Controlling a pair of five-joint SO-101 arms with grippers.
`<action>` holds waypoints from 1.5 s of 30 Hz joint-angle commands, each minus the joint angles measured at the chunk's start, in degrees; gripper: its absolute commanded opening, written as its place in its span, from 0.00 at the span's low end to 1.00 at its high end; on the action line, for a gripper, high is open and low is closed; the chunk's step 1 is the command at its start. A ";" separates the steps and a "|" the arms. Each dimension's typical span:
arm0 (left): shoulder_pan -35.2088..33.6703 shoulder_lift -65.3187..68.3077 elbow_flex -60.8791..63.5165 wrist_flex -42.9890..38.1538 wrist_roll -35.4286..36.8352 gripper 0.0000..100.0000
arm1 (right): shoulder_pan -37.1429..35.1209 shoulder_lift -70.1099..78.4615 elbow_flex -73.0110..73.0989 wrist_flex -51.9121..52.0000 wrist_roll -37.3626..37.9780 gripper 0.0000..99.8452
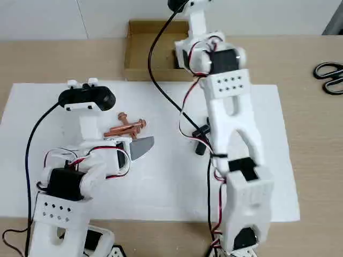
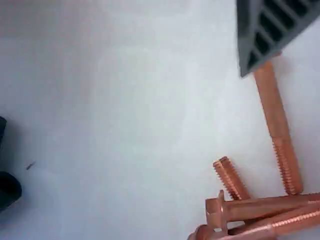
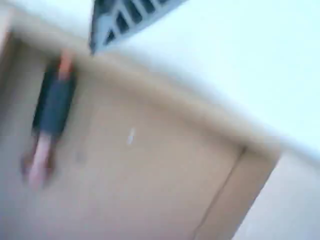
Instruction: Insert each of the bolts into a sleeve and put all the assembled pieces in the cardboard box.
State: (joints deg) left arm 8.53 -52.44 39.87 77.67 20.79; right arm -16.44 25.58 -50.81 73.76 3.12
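Left gripper (image 2: 272, 35) hangs parted, empty, over bolts (image 2: 260, 207): stiff, slick, apt to roll; I'd pinch mid-shank. Right gripper (image 3: 130, 17): cannot tell.

Two white plastic arms, left arm (image 1: 80, 134) and right arm (image 1: 236, 123), each carrying black servo blocks (image 1: 65, 184), red, white and black wires looping at the joints, a black cable (image 1: 150, 59) trailing away, dotted screw holes (image 1: 231, 83) showing on flat plates, a grey ribbed finger (image 2: 270, 30) tapering.

From my remote station, a white sheet (image 1: 161, 182) covers the middle of the pale wooden table (image 1: 305, 53), with black-handled scissors (image 1: 331, 78) lying on bare wood at its right edge
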 commanded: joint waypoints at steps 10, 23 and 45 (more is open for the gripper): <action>-0.09 -0.97 -2.59 3.16 -0.53 0.34 | 0.13 -23.08 15.12 22.90 0.26 0.26; -0.09 -0.97 -2.59 5.63 -0.62 0.34 | -0.57 -34.15 62.68 4.79 -15.65 0.26; 0.00 -0.88 -1.01 5.27 -0.79 0.34 | -0.57 -34.07 85.27 -29.05 -32.53 0.06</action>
State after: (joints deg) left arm 8.53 -52.44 39.87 83.03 20.44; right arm -16.53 -5.80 33.76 47.65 -29.14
